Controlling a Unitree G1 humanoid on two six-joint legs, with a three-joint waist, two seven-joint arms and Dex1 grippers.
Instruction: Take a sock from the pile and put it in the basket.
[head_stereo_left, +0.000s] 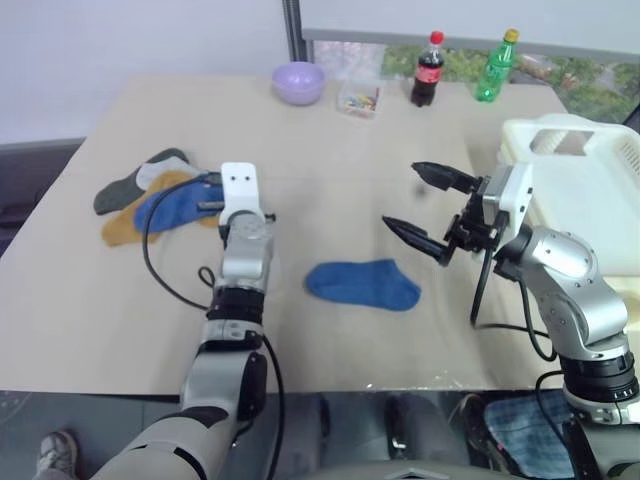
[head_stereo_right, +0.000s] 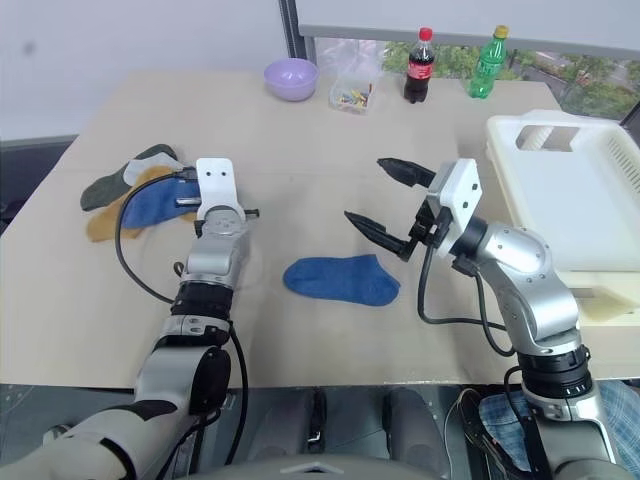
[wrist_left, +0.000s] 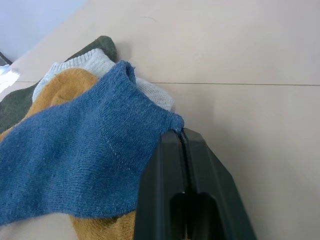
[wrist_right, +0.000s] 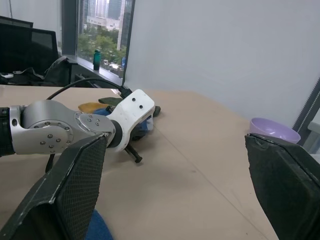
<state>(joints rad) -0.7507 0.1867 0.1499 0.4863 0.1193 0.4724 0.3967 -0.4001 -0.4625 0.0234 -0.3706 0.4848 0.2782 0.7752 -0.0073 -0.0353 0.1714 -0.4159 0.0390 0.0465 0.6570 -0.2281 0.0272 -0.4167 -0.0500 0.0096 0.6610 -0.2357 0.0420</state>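
Left tool is clenched on the edge of the blue sock atop the pile near the table's left edge; lift clear before carrying to the basket at the right edge; right tool released.

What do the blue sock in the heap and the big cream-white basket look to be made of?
The blue sock in the pile looks like soft knitted fabric, likely cotton blend: fine ribbed stitches and a fuzzy matte surface show in the left wrist view. The cream-white rectangular basket looks like moulded plastic: smooth, slightly glossy walls with even slots and a handle cut-out.
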